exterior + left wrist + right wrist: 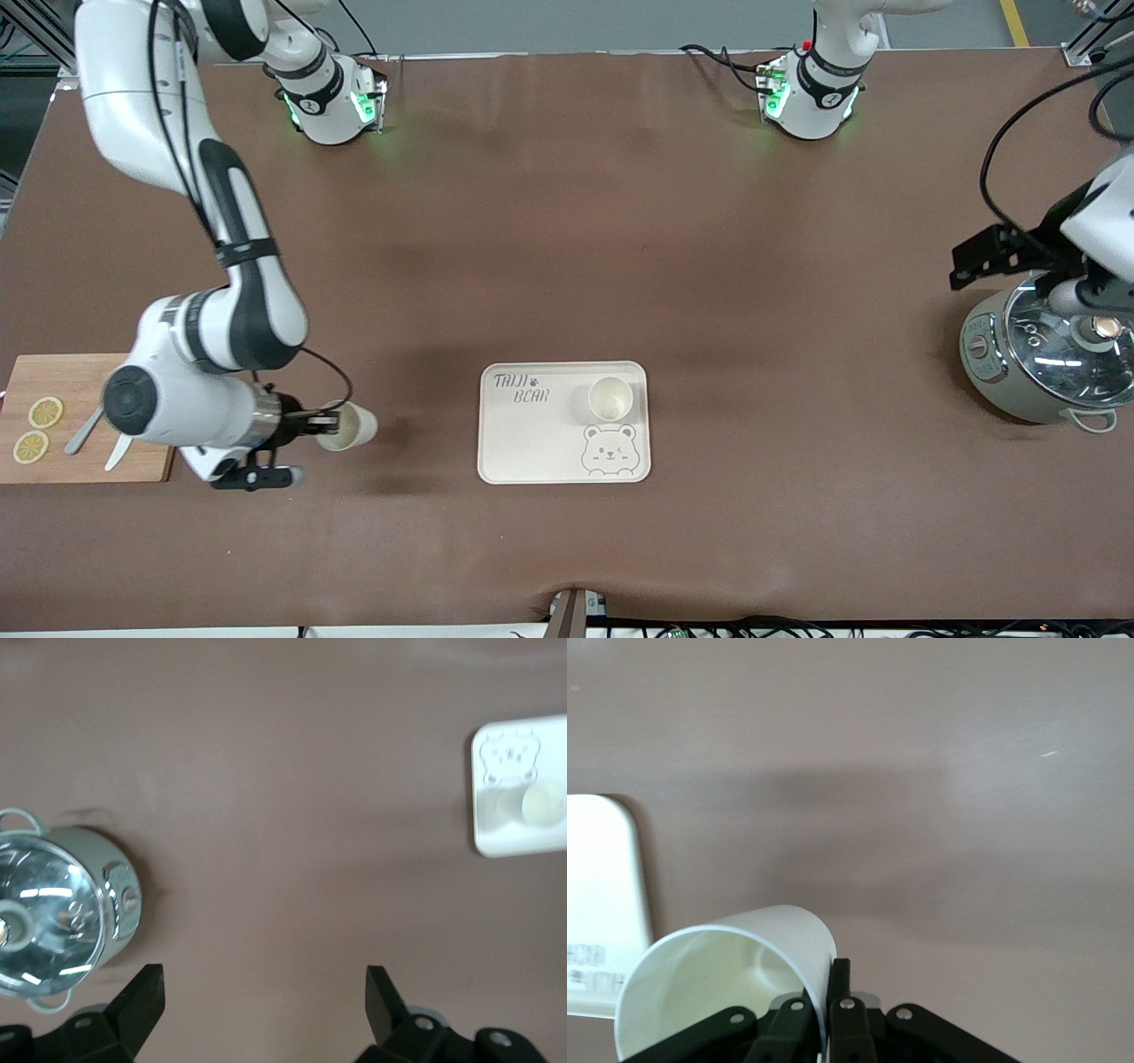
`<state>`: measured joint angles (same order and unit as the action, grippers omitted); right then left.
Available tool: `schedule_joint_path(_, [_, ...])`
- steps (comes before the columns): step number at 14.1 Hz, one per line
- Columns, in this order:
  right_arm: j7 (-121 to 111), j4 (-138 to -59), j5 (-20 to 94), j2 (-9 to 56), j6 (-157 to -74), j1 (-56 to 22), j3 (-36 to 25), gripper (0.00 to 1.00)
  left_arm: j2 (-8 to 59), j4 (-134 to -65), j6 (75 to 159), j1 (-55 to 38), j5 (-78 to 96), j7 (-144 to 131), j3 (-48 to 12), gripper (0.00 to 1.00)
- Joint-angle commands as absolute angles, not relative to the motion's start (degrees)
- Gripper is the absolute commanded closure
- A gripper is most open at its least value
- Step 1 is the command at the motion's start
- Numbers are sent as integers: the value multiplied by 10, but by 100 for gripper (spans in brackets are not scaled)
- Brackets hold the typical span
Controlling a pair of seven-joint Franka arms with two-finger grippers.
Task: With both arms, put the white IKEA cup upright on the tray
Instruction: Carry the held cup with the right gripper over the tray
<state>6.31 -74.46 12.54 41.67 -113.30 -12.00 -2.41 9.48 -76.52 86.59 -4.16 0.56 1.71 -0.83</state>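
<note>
A white cup [353,426] lies tilted on its side in my right gripper [326,424], over the table between the cutting board and the tray. In the right wrist view my right gripper [830,973] is shut on the rim wall of that cup [726,979], whose mouth faces the camera. The cream tray [532,443] with the bear drawing lies mid-table; it also shows in the right wrist view [602,877] and the left wrist view [509,840]. A second white cup [610,399] stands upright on it [543,804]. My left gripper [263,992] is open and empty, up beside the pot.
A wooden cutting board [80,381] with two lemon slices [44,412] lies under the right arm's elbow. A grey-green pot with a glass lid [1045,354] stands at the left arm's end, also in the left wrist view [53,912]. Brown cloth covers the table.
</note>
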Motion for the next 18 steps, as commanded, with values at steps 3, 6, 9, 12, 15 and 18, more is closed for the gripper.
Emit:
schedule_joint_path(3, [243, -750, 131, 403, -1134, -212, -31, 100, 14, -904, 918, -34, 5, 26, -15, 0])
schedule_joint_path(6, [309, -739, 129, 410, -1157, -249, -31, 100, 22, -901, 934, -33, 4, 38, -14, 0])
schedule_joint_path(9, [352, -740, 126, 416, -1191, -279, -32, 100, 22, -902, 943, 3, 4, 63, -14, 0])
schedule_joint_path(12, [391, -744, 113, 425, -1240, -308, -33, 100, 20, -904, 943, 10, 4, 73, -14, 0])
schedule_joint_path(15, [452, -744, 56, 443, -1270, -334, -33, 100, 24, -904, 956, 9, -2, 73, -17, 0])
schedule_joint_path(18, [481, -744, 42, 461, -1305, -355, -34, 100, 38, -906, 987, 11, -2, 75, -17, 0])
